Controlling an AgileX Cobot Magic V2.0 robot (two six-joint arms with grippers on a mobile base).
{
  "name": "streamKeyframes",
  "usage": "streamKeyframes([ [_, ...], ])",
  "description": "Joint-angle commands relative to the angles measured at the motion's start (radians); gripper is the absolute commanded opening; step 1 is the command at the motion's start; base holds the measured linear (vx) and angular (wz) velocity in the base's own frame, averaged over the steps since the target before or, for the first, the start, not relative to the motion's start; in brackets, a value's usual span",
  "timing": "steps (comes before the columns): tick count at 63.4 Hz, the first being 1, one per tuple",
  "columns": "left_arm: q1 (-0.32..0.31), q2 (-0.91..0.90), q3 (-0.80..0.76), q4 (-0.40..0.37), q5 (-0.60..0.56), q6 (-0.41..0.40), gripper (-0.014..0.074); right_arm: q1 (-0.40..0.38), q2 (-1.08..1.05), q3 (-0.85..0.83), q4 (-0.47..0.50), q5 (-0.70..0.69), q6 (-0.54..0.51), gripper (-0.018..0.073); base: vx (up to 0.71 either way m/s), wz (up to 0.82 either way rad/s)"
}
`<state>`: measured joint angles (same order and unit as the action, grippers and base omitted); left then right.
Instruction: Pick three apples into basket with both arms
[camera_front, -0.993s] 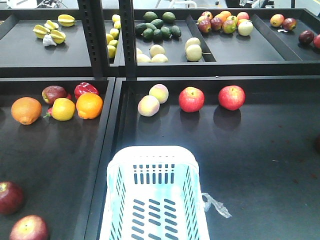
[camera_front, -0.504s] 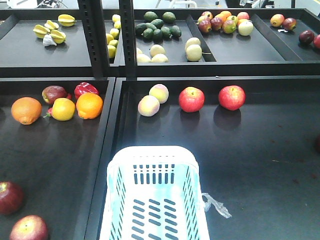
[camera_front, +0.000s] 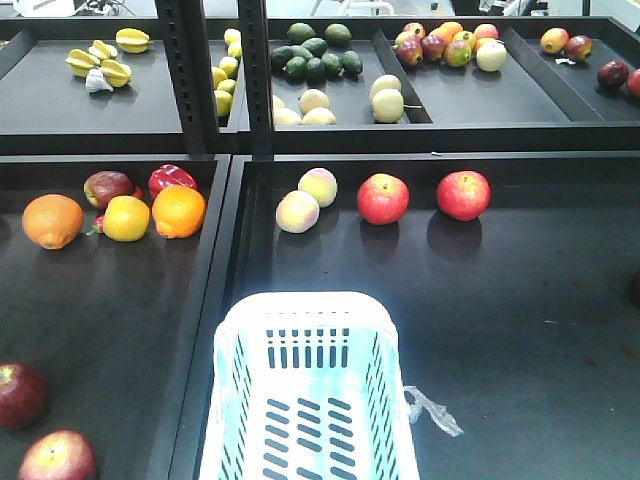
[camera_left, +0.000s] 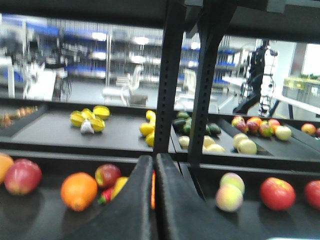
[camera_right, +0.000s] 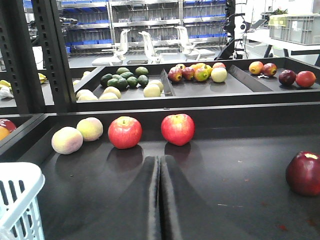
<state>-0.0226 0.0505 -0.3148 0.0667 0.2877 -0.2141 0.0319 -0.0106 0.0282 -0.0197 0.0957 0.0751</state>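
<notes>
At the near corner of the left tray (camera_front: 100, 300) sits a dark apple (camera_front: 18, 395), with a redder apple (camera_front: 57, 458) just in front of it. Farther back, a second dark apple (camera_front: 108, 187) lies among the oranges (camera_front: 52, 220) and a lemon (camera_front: 126, 218). The left gripper (camera_left: 154, 162) points at the posts (camera_left: 167, 75) between the trays, its jaws drawn together to a thin slit and gripping nothing. The basket (camera_front: 300, 308) stands at the near edge of the middle tray, with a plastic scrap (camera_front: 432, 410) just to its right. Behind it, two peaches (camera_front: 297, 211) and two bright apples (camera_front: 383, 198) line the back wall. The right gripper (camera_right: 160, 162) is pressed closed and empty, low over the tray. At far right a third dark apple (camera_right: 304, 172) sits alone, well apart from the basket.
</notes>
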Motion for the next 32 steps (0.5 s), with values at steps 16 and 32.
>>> streamKeyframes([
  [16,0.002,0.351,-0.39,-0.188,0.394,0.259,-0.0006,0.003,-0.011,0.014,-0.006,-0.079,-0.007,-0.0009,0.0,0.0],
  [32,0.002,0.503,-0.483,-0.312,0.565,0.477,-0.0006,0.003,-0.011,0.014,-0.006,-0.078,-0.007,-0.0009,0.0,0.0],
])
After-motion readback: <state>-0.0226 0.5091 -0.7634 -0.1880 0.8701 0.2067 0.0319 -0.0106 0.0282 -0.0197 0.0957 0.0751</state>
